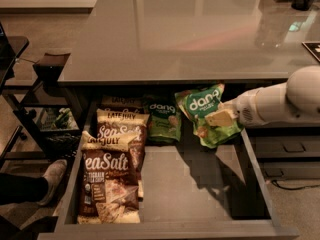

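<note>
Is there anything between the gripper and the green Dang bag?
Nothing visible: the gripper grips the green Dang bag at its right edge, above the open drawer. The other green bag lies apart, at the drawer's back.
</note>
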{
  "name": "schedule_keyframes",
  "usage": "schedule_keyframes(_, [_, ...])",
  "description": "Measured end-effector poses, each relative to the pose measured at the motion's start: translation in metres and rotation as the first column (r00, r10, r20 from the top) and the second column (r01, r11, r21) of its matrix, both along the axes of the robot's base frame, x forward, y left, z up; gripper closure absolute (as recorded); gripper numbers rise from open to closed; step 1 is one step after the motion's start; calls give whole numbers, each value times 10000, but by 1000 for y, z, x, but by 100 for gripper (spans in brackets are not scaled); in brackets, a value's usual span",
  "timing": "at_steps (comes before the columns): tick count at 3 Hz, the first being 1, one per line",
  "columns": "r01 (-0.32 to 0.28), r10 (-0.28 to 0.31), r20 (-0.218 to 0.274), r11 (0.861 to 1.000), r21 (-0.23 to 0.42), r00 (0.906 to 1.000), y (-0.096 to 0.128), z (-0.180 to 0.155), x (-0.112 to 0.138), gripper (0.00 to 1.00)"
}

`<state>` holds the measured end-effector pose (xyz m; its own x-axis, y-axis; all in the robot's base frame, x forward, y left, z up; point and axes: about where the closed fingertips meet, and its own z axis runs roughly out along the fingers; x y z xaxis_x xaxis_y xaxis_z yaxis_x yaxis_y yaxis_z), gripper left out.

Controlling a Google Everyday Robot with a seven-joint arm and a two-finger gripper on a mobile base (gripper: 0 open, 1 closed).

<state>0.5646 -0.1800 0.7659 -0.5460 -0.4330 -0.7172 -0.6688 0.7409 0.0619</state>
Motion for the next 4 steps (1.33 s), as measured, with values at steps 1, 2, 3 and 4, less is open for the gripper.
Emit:
schedule_keyframes(1, [-1290,1299,236,9911,-334,9913,-14,35,-1,100])
schedule_keyframes(2, [-2778,2792,338,9598,-411,9596,-22,60,-23,100])
schedule_keyframes(3, [-4367,4375,-56,8964,-760,8992,-28,70,-63,100])
schedule_keyframes(4, [-4961,4932,-577,8666,-543,8680,-24,65,-83,100])
